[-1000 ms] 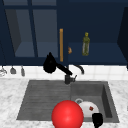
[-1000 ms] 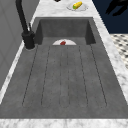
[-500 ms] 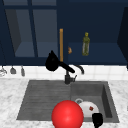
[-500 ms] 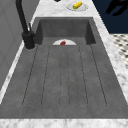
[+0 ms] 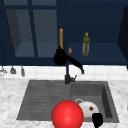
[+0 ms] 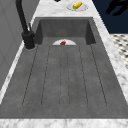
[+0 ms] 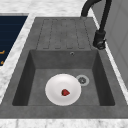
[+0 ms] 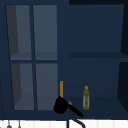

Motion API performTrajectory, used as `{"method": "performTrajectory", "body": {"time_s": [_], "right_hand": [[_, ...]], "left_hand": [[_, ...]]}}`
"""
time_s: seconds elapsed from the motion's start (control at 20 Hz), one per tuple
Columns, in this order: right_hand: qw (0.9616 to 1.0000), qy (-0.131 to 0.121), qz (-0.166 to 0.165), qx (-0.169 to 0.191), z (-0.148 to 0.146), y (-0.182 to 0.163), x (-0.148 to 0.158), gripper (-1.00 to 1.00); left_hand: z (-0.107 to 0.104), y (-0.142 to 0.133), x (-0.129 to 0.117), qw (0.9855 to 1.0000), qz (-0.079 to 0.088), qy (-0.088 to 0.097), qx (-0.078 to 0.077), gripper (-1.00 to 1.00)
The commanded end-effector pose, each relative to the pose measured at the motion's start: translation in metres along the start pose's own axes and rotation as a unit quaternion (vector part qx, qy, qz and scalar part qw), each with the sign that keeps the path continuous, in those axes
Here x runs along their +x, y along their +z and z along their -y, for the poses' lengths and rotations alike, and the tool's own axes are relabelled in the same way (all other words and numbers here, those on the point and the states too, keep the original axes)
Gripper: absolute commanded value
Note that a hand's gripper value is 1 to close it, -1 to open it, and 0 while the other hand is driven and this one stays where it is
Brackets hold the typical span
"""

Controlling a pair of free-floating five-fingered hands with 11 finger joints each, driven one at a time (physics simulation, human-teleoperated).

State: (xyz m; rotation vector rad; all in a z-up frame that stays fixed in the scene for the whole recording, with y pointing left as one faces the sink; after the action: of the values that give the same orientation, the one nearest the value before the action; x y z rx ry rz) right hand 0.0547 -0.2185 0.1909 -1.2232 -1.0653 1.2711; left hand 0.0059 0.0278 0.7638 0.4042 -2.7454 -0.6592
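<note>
Dark blue cabinets back the front view: the left hand [image 5: 60, 58], in front of one upright orange wooden door handle, is up in the air before the cabinet; one olive glass bottle [image 5: 86, 44] stands to its right. The right hand [image 5: 97, 119] hangs low, whether its fingers are curled I cannot tell, nearest one white round plate [image 5: 88, 109].

From the right side, that plate [image 7: 63, 89] lies flat in the grey sink basin [image 7: 100, 82].

From above, the door handle rises straight up behind the left hand [image 8: 60, 105].

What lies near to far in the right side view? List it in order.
White plate with a red piece on it, drain, far wall of the basin, ridged drainboard, marble counter.
</note>
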Motion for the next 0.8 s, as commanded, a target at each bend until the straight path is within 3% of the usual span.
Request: {"method": "performTrajectory", "body": {"time_s": [0.0,0.3,0.6,0.75], "right_hand": [[1.0,0.0,0.0,0.0,0.0,0.0,0.0,0.0],[1.0,0.0,0.0,0.0,0.0,0.0,0.0,0.0],[1.0,0.0,0.0,0.0,0.0,0.0,0.0,0.0],[1.0,0.0,0.0,0.0,0.0,0.0,0.0,0.0]], "left_hand": [[0.012,-0.009,-0.009,0.9981,-0.046,0.009,0.039,-1.0],[0.025,-0.024,-0.03,0.9989,-0.043,0.001,0.019,-1.0],[0.025,-0.028,-0.051,0.9977,-0.061,0.021,0.02,-1.0],[0.018,-0.027,-0.063,0.9983,-0.052,0.016,0.019,-1.0]]}}
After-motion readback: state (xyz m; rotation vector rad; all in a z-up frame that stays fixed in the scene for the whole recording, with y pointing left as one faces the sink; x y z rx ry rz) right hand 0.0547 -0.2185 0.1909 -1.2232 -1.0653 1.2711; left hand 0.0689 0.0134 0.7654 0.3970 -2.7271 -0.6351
